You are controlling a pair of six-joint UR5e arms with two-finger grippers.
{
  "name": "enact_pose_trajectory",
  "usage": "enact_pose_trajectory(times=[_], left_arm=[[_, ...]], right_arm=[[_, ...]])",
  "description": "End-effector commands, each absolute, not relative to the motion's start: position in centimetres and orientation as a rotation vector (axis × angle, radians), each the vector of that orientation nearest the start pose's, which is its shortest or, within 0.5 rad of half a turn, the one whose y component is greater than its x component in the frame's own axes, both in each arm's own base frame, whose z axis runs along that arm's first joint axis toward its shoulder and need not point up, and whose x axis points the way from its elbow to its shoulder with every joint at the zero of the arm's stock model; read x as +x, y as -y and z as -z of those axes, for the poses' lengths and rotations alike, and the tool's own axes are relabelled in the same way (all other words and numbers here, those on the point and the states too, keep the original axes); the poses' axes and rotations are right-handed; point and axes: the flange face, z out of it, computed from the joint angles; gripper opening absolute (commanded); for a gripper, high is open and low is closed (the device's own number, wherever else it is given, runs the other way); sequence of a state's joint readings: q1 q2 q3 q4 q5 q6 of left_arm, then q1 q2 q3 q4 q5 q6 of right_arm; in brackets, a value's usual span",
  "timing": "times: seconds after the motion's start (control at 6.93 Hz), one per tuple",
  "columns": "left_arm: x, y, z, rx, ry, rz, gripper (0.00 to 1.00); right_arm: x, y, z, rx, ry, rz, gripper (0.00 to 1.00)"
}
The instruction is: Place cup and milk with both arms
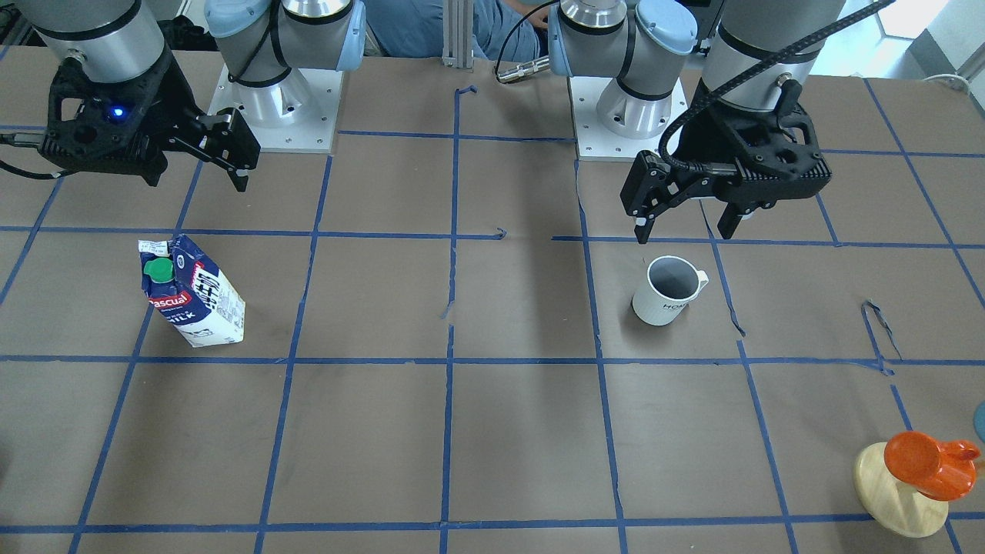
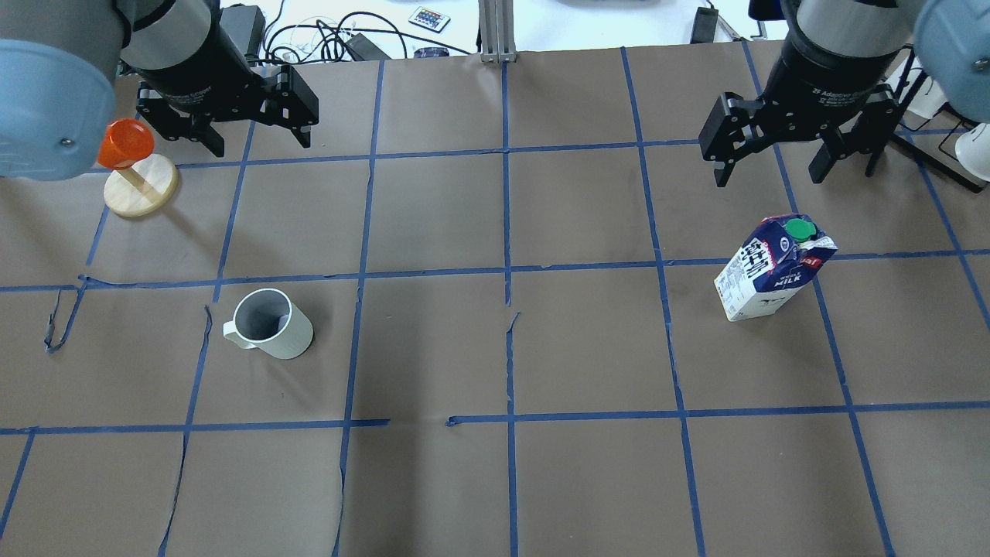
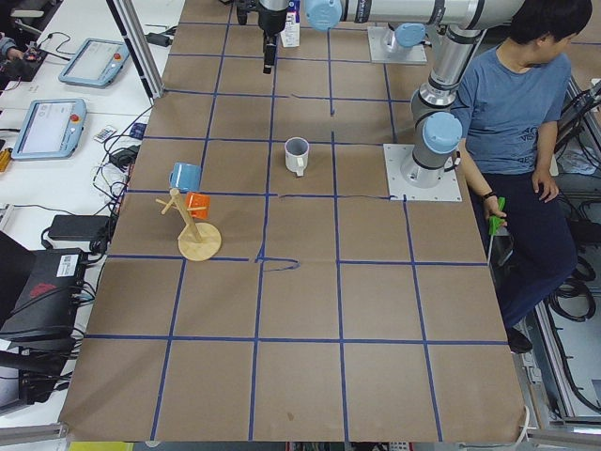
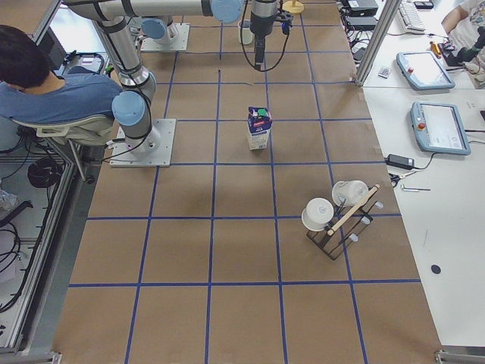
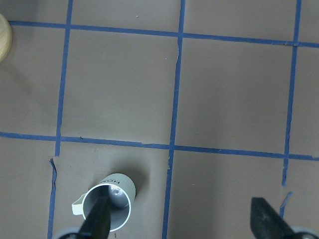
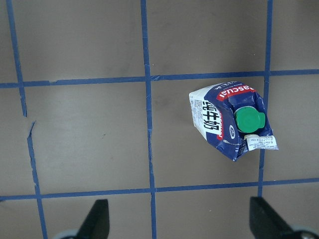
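Note:
The white cup [image 1: 668, 291] stands upright on the brown table, also in the overhead view [image 2: 271, 323]. My left gripper [image 1: 686, 225] hangs open and empty above and behind it; in the left wrist view [image 5: 184, 224] the cup [image 5: 107, 206] lies under one finger. The milk carton [image 1: 192, 292] stands upright, also in the overhead view [image 2: 773, 267]. My right gripper [image 2: 772, 170] hangs open and empty above the table beyond it; the right wrist view [image 6: 182, 221] shows the carton [image 6: 229, 119] from above, apart from the fingers.
An orange cup on a round wooden stand [image 2: 128, 147] sits at the table's edge near my left arm. A rack with white mugs [image 4: 333, 212] stands at the right end. A seated person [image 3: 507, 103] is behind the robot bases. Blue tape lines grid the table.

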State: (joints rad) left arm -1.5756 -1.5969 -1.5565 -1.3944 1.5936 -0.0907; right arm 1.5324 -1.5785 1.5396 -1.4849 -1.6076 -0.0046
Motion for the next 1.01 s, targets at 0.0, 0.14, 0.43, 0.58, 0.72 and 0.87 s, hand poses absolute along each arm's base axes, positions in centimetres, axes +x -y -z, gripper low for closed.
enact_pose_trajectory(times=[0.0,0.14,0.43,0.58,0.72,0.87], left_arm=[[-13.4,51.7,-50.1,-0.139,-3.115,0.258,1.0],[-13.5,51.7,-50.0,-0.134,-3.115,0.255,1.0],[-13.5,51.2,-48.9,-0.129,-3.116,0.227,1.0],[-13.6,51.0,-48.5,-0.115,-3.114,0.21,1.0],[-13.6,50.7,-48.0,-0.112,-3.115,0.196,1.0],[-13.6,50.4,-47.5,-0.103,-3.115,0.181,1.0]], right_arm=[[11.1,48.8,-49.8,0.052,-3.176,-0.077,1.0],[11.1,48.8,-49.9,0.052,-3.176,-0.077,1.0],[11.1,49.2,-48.6,0.056,-3.174,-0.13,1.0],[10.9,49.4,-48.2,0.054,-3.173,-0.133,1.0],[10.6,49.8,-47.3,0.065,-3.171,-0.157,1.0],[10.2,50.4,-46.0,0.064,-3.167,-0.196,1.0]])
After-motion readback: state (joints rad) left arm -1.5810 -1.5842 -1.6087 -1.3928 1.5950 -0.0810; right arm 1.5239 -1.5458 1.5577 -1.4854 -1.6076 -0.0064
